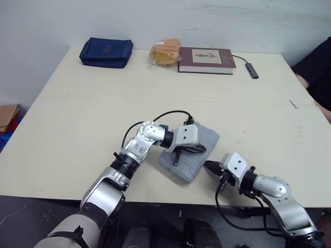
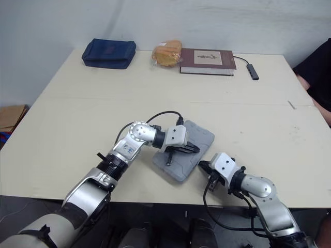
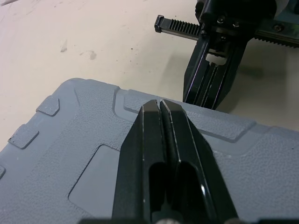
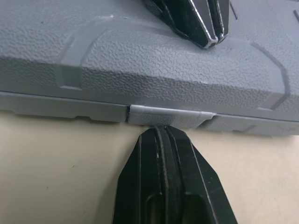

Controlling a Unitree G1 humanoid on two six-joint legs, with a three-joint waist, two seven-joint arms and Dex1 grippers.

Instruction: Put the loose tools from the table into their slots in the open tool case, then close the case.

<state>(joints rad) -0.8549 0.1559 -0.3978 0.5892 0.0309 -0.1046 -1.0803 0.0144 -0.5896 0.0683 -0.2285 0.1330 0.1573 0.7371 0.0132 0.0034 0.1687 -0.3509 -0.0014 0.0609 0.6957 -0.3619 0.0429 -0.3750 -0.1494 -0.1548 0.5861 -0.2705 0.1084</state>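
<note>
You pinned the mid-frame tool case (image 1: 201, 135) under the left gripper (image 3: 160, 105), probably so the right gripper (image 4: 161, 133) could press its latch (image 4: 164, 114); both jaws closed.

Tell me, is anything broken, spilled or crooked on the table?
Nothing is broken or spilled. The grey case is shut and looks whole; it just lies slanted to the near edge of the table. The pouch and book sit tidily at the far edge.

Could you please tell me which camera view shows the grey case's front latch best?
The right wrist view: the latch sits straight ahead of the right gripper. The eye views show the case from above; the left wrist view, its top under the left gripper.
</note>
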